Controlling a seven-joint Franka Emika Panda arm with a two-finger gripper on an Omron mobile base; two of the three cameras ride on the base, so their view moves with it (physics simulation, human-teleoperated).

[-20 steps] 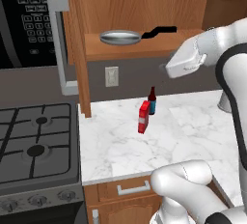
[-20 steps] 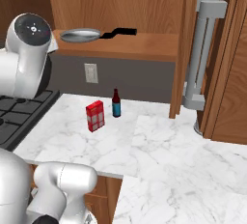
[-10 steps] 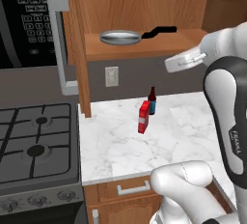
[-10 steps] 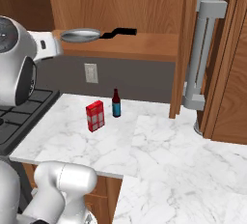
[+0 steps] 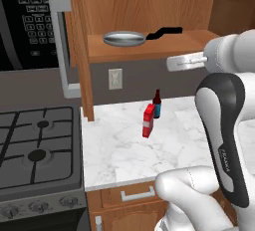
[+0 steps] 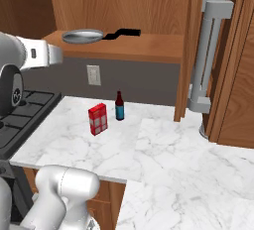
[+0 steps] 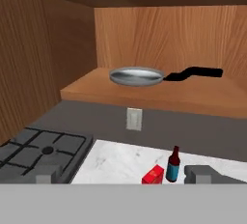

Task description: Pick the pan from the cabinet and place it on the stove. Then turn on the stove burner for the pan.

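Almost nothing of the task is done as far as the pictures show. The cabinet (image 7: 29, 49) stands open and the pan (image 7: 136, 76) sits flat on its lower shelf, untouched, with the black handle (image 7: 195, 73) trailing off to the right in the hand view.

The gripper (image 7: 123, 175) is empty, its 2 fingers (image 7: 200, 174) spread wide at the bottom corners of the hand view. The pan lies ahead of the hand and above its line of sight — well apart, with open air between. In the left base view the hand's end reaches toward the cabinet below shelf level, so it looks to be in the approach rather than the grasp.

Below and just ahead of the fingers, on the marble counter (image 5: 124, 145), stand a red box (image 7: 153, 175) and a dark bottle (image 7: 173, 165), side by side and under the shelf. They are not part of the job, but sit near the path the hand may take.

The stove (image 7: 43, 150) lies ahead and to the left of the hand, lower than the pan; its grates are bare. The burner (image 5: 36, 155) and the knobs (image 5: 37, 207) show at the stove's front in the left base view, with no sign of a flame.

Still to do, by this reading — all 3 parts: grip the pan and lift it off the shelf, set it on the burner, then turn the matching knob.
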